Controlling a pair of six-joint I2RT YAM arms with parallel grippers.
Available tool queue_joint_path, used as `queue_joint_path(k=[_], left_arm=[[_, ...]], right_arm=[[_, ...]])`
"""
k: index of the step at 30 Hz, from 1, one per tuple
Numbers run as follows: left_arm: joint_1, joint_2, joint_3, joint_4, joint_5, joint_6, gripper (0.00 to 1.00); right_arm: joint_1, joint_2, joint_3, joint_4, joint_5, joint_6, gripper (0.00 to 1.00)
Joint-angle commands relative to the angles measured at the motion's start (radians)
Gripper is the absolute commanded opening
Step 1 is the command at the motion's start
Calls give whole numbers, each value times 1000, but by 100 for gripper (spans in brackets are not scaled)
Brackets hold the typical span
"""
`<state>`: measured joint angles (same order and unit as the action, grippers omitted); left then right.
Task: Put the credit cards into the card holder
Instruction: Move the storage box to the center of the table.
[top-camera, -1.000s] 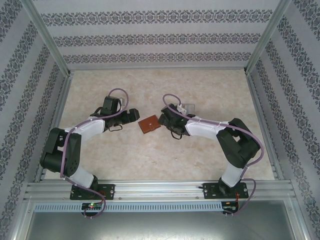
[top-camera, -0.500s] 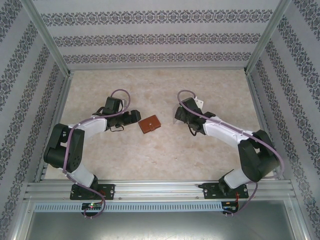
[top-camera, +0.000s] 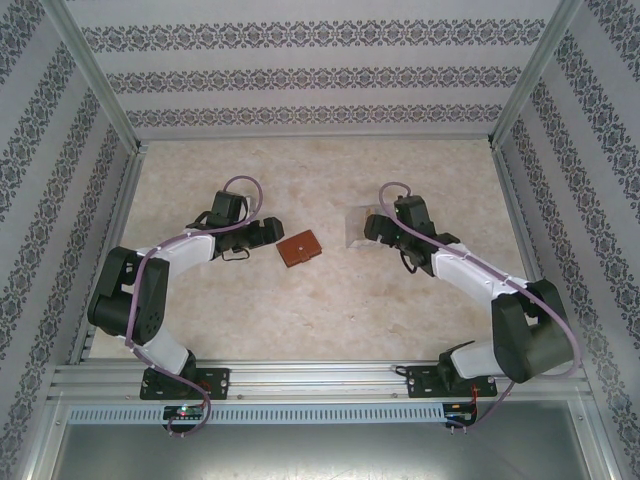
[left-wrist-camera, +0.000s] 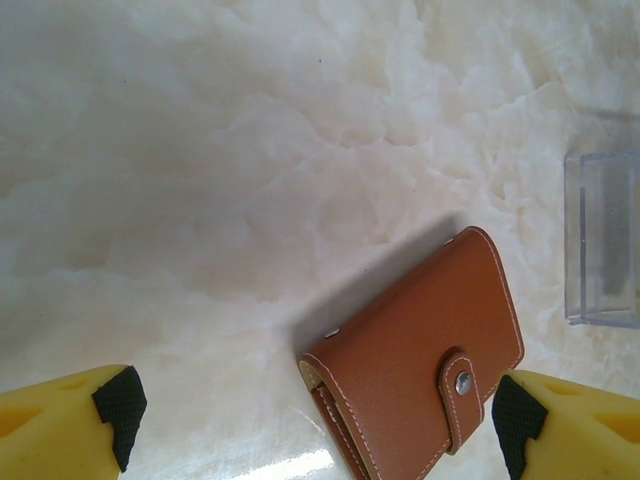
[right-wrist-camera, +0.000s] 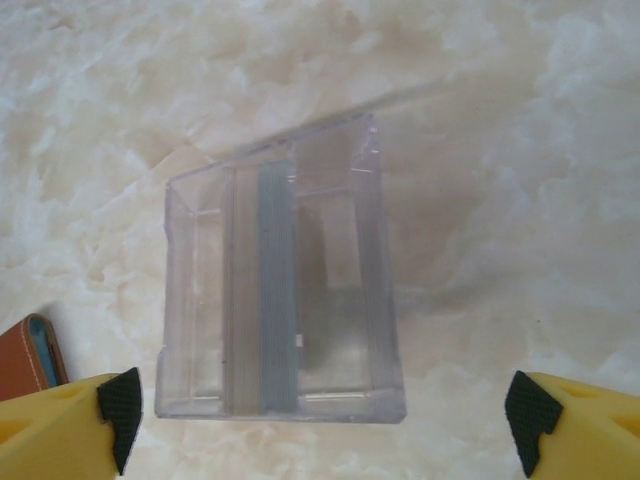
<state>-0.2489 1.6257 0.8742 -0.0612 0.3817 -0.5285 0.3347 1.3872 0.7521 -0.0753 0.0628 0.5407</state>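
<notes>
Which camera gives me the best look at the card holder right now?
The left wrist view: the card holder lies close up, strap snapped shut, stud plain. The top view shows the card holder whole but small; the right wrist view catches just a corner of the card holder.

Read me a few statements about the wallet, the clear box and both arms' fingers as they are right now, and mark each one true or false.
1. The card holder lies closed on the table. True.
2. The left fingers are clamped on the card holder. False: they stand wide apart and hold nothing.
3. The right fingers stand open over the clear plastic box. True.
4. The card holder sits inside the clear plastic box. False: it lies on the table beside the box, apart from it.
</notes>
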Motion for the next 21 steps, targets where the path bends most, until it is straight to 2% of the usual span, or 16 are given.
queue_joint_path(k=[1,4,8,13,17,21], left_arm=[[-11,-23,10,-46,-34,24,92],[-11,-39,15,-83,-47,35,92],[-11,-46,4,-75,-60,33,92],[-11,-22,4,-32,-36,6,92],[-13,25,60,-63,3,-4,92],[-24,16,63,-62,5,-4,92]], right_arm=[[-32,-45,-55,35,-39,-24,87],[-65,-111,-99,9,-68,-38,65],[-85,-213,-195,-16,-134,1,50],[-90,-248,-280,42,-170,33,44],[-89,-128,-231,109,-249,41,47],[-100,1,-157,158,-269,51,46]])
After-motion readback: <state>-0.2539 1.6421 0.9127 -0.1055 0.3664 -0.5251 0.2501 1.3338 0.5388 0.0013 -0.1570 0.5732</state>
